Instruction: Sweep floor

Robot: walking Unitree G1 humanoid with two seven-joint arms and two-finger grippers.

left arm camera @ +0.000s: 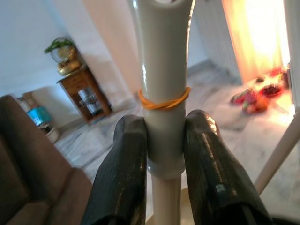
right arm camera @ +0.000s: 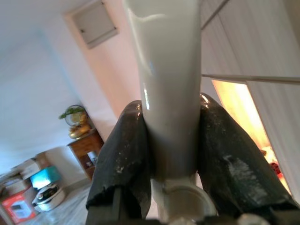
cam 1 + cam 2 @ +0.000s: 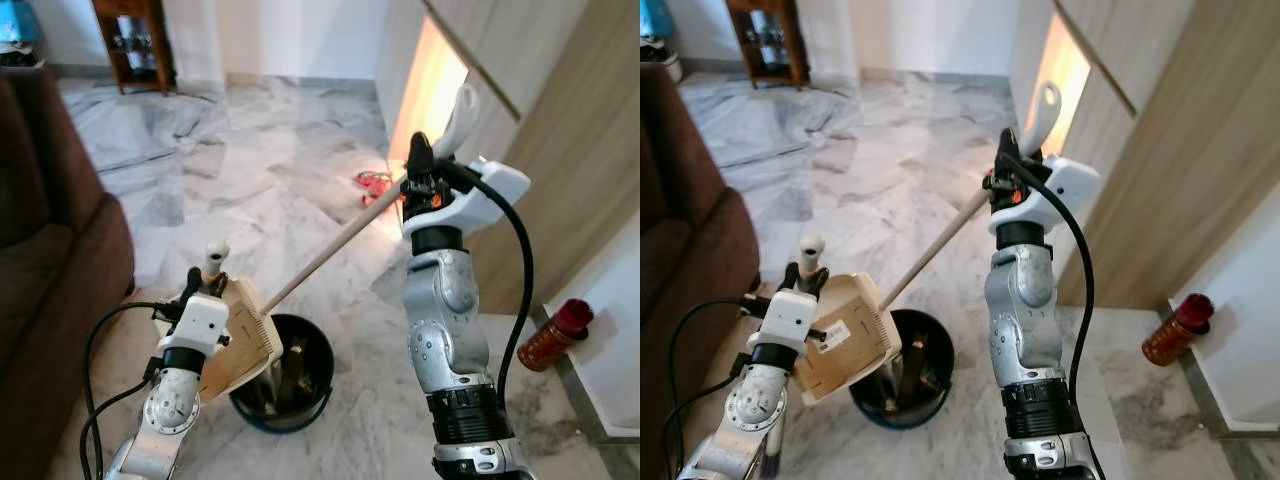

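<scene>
My left gripper is shut on the upright cream handle of a beige dustpan. The pan is tilted over a black bin on the marble floor in front of me. An orange rubber band circles the handle just above my fingers. My right gripper is raised at chest height and shut on the white grip of a broom. The broom's wooden stick slants down to the dustpan and bin. The broom head is hidden behind the pan.
A brown sofa stands close on my left. Wooden wall panels and a lit opening are on my right, with red items on the floor there. A red canister stands at the right; a wooden cabinet is far back.
</scene>
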